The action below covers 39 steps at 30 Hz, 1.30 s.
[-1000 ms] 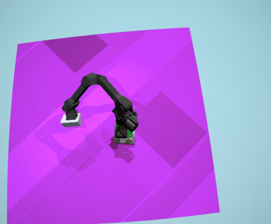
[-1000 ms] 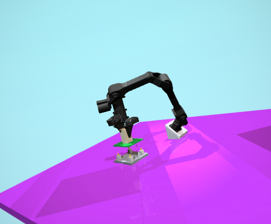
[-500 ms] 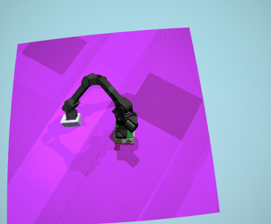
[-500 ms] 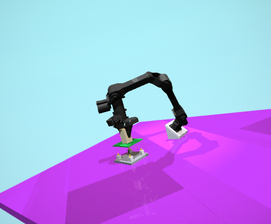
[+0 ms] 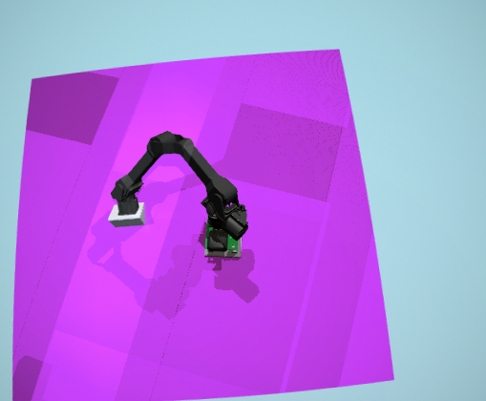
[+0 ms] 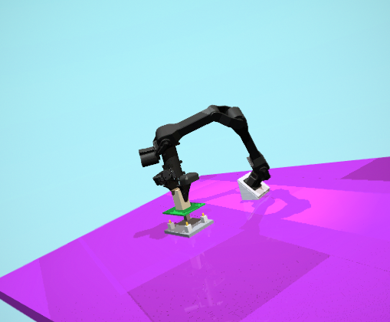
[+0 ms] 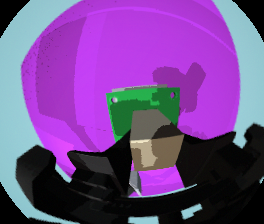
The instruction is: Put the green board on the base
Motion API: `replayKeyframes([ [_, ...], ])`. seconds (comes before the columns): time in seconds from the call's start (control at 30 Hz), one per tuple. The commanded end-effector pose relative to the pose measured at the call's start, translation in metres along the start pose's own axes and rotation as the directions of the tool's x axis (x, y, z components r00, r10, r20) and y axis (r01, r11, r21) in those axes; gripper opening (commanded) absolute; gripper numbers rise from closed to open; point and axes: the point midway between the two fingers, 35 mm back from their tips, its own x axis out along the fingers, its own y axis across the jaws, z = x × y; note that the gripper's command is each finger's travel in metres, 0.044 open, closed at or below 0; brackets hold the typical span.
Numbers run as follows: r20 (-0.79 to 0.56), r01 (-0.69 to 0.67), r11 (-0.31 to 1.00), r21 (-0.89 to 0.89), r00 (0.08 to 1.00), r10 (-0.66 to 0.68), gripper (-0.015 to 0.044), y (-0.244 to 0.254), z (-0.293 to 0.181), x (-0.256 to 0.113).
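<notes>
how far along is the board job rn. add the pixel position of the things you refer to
Done: the green board [image 5: 233, 242] [image 6: 179, 210] [image 7: 143, 100] is off the table, handle side up, above the grey base [image 5: 223, 255] [image 6: 190, 234].
In hand: the gripper [image 5: 218, 234] [image 6: 180, 193] [image 7: 148, 129] is shut on the tan handle [image 6: 181, 201] [image 7: 157, 152].
Left: lower it, since a gap shows above the gold pins in the exterior view, seat all four corners, then release and back off.

On the glossy flat magenta table, I see a grey rectangular base with gold-pinned posts directly below my gripper; a white block-shaped mount sits well apart from it.
</notes>
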Motion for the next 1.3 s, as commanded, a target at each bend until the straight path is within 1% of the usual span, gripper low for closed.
replayKeyframes([
  [0.0,0.0,-0.004,1.0,0.005,1.0,0.004,0.0,0.001,0.001,0.006],
  [0.4,0.0,-0.004,1.0,0.0,1.0,0.004,0.0,0.002,0.001,0.022],
  [0.8,-0.001,-0.002,1.0,-0.004,1.0,0.002,0.0,0.001,0.001,0.018],
  [1.27,-0.001,-0.002,1.0,0.004,1.0,0.002,0.0,0.002,0.001,0.026],
])
